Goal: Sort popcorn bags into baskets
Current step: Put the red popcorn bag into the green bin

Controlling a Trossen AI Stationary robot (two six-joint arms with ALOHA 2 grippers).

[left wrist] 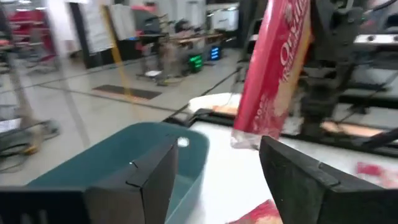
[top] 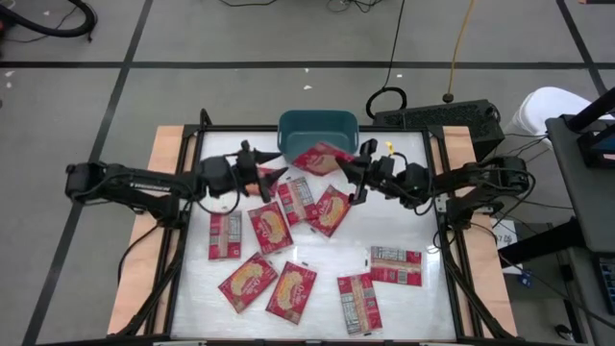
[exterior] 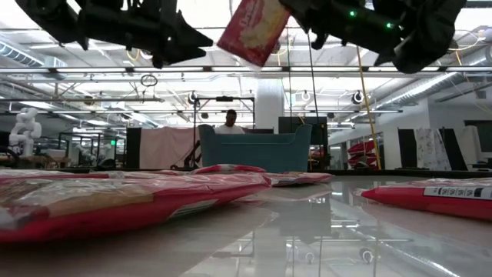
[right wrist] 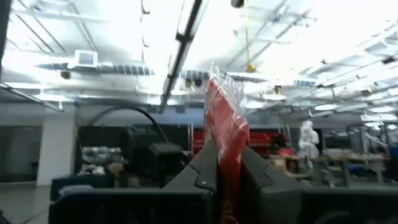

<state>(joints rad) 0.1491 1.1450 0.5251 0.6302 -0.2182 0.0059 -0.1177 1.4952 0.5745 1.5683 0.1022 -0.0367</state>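
Carrying: right gripper [top: 357,169] clamped on popcorn bag [top: 322,157], basket [top: 318,125] just ahead; next, close left gripper on the bag too. Left gripper [top: 274,177] open, empty.

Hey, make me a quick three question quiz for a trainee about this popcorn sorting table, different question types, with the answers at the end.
1. True or false: the right gripper is shut on a red popcorn bag held in the air.
2. Multiple choice: the teal basket sits A) at the table's far edge in the middle, B) at the near left corner, C) off the table on the floor.
3. Fill in the blank: the left gripper has its fingers ____ and holds nothing.

Key
1. True. The bag hangs clamped between its fingers, near the basket.
2. A.
3. Open; the left wrist view shows a wide gap with the basket beyond it.
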